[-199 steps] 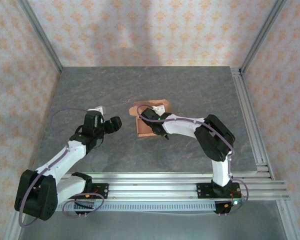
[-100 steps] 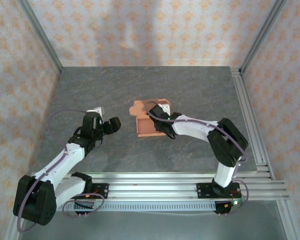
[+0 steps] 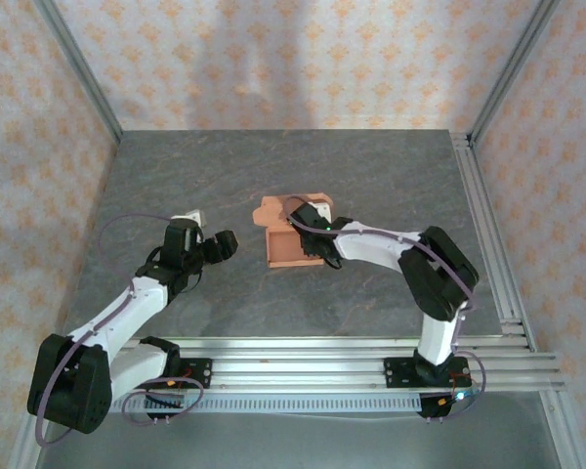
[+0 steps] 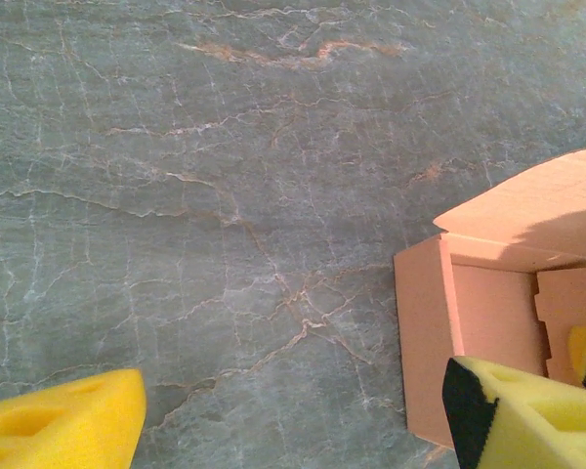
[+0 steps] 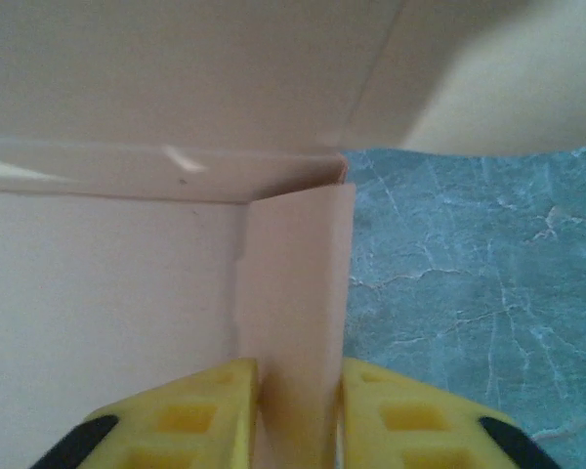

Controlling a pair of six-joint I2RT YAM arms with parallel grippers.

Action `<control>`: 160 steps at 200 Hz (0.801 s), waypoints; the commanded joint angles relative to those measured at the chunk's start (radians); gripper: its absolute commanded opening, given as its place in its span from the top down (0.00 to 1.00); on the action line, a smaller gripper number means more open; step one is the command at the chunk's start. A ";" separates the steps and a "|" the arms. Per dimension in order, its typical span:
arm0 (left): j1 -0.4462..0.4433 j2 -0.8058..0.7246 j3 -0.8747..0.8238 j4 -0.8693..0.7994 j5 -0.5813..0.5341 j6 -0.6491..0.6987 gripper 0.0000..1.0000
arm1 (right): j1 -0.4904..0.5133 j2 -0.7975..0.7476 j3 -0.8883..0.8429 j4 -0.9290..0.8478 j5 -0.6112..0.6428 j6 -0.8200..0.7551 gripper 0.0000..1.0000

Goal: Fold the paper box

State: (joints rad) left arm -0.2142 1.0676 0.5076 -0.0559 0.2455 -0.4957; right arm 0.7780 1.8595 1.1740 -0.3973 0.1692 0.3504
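Nearest the bottom of the overhead view, the left gripper hung left of centre over the grey desk. Its jaws stood well apart and held nothing. From its wrist camera the paper box lay at the right edge of the frame, close by but not touched.

A little farther up, just right of centre, the right gripper reached into the paper box. In the right wrist view its jaws were closing around an upright side wall of the box, one yellow pad on each side. The wall met the next one at a corner just above the pads.

Beyond that wall, toward the top of the overhead frame, a flap lay folded back from the open tray.

We judged the card light, thin and easily creased, and likely to slide on the smooth desk. It seemed best held low on a wall near a fold line, with the free jaws steadying the base.
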 commanded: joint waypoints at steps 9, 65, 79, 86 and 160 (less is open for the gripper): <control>-0.004 0.003 0.007 0.021 -0.013 0.016 0.19 | -0.003 0.036 0.041 -0.058 0.045 -0.009 0.88; -0.004 0.009 0.000 0.039 -0.014 0.013 0.19 | 0.014 0.115 0.089 -0.198 0.149 -0.004 1.00; -0.005 0.012 -0.001 0.039 -0.014 0.014 0.19 | 0.030 0.157 0.116 -0.259 0.188 0.014 1.00; -0.004 0.014 -0.001 0.043 -0.013 0.014 0.19 | 0.040 0.181 0.131 -0.293 0.207 0.028 1.00; -0.005 0.003 -0.016 0.042 -0.032 0.020 0.19 | 0.078 0.237 0.175 -0.344 0.226 0.080 1.00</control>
State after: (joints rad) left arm -0.2142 1.0782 0.5003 -0.0330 0.2447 -0.4953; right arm 0.8627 2.0857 1.4223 -0.7040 0.4751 0.4164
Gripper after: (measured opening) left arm 0.812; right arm 0.056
